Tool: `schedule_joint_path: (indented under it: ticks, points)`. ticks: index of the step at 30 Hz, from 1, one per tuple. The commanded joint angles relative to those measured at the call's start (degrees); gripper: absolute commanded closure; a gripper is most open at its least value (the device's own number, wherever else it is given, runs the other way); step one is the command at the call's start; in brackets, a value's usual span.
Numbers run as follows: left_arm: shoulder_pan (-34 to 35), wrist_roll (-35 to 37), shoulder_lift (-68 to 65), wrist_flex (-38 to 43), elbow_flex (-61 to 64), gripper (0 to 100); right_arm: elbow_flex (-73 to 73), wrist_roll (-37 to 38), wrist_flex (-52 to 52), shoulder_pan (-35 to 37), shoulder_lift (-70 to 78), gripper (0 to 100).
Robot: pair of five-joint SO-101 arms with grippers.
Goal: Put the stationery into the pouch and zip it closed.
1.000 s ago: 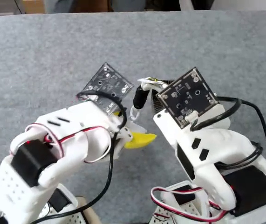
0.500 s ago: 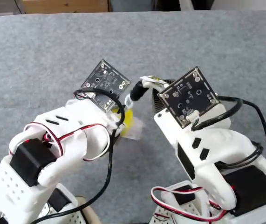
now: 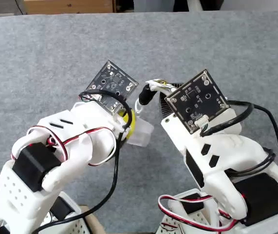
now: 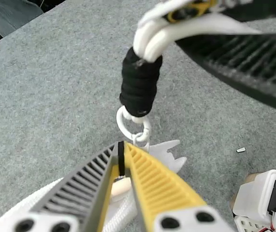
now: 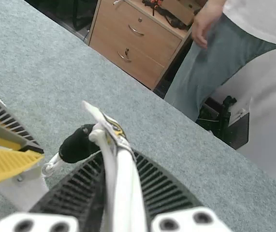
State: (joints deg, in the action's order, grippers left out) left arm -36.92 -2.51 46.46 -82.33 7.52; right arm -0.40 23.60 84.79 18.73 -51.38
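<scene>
Pinching zip pull: right hand (image 5: 118, 159); pouch edge: seemingly left hand (image 4: 122, 154); table (image 3: 41, 48) open.

Over the worktop (image 3: 56, 48), the pouch (image 5: 109, 130) sits in the left claw; right of it, the right claw pinches its zip pull (image 4: 138, 87).

Pouch (image 3: 157, 86) mostly hidden; contents untellable; zip pull (image 4: 138, 87) end buried inside right pincer

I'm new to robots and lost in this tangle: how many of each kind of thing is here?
robot hands: 2, the left hand and the right hand
pouch: 1
black zip pull: 1
white ring: 1
white tab: 1
total: 6
</scene>
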Motion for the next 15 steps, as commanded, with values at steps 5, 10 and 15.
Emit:
schedule_joint_path:
  ticks: [5, 10, 15]
  points:
    - [0.66, 3.16, 0.0, 1.32, -1.89, 76, -0.57, 0.44, -0.97, -0.7, -0.13, 98.6]
    - [0.22, 3.25, -0.09, 1.49, -2.59, 76, -0.57, 0.53, -0.97, -0.7, -0.31, 98.6]
    - [0.57, 3.25, 0.0, -2.2, -9.63, 76, -0.4, 0.53, -1.58, -0.7, -0.04, 98.6]
